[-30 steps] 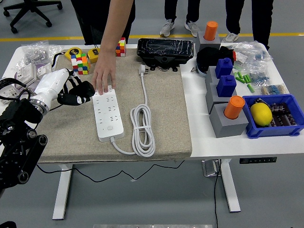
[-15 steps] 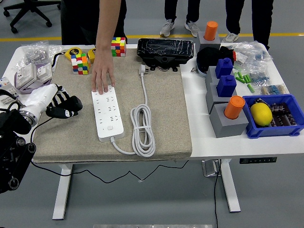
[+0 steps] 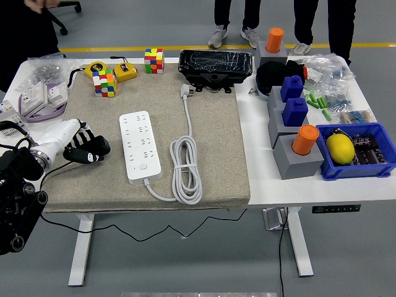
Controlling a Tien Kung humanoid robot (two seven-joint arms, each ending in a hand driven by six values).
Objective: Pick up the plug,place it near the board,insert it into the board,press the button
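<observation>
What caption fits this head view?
Robot's left hand rests beside white power strip; its plug lies unplugged on the mat.

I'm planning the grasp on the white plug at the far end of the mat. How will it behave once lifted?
The plug itself looks rigid and probably light. Its white cable runs to a coil beside the power strip, so it will likely drag floppy slack behind. The coil may unwind or tug the strip if pulled far.

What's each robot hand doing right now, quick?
Left hand: fingers curled, holding a black plug, over the mat left of the power strip.
Right hand: not in view.
</observation>
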